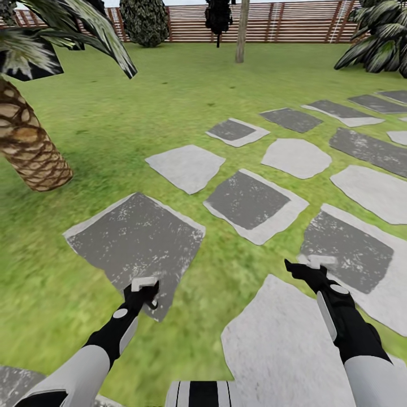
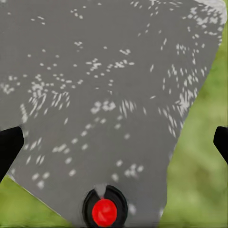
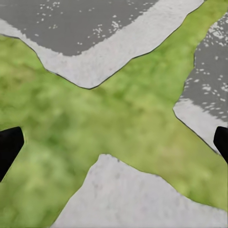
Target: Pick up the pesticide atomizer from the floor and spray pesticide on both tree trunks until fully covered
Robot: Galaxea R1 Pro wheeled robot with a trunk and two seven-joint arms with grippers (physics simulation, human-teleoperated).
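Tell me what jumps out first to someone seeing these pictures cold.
First, the grey stone slabs scattered across the green lawn, with a scaly brown palm trunk at the head view's left and a wooden slat fence behind. Next, the two black grippers, left and right, hang low over the paving. In the left wrist view, the red-topped pesticide atomizer stands on a dark slab, seen from above.
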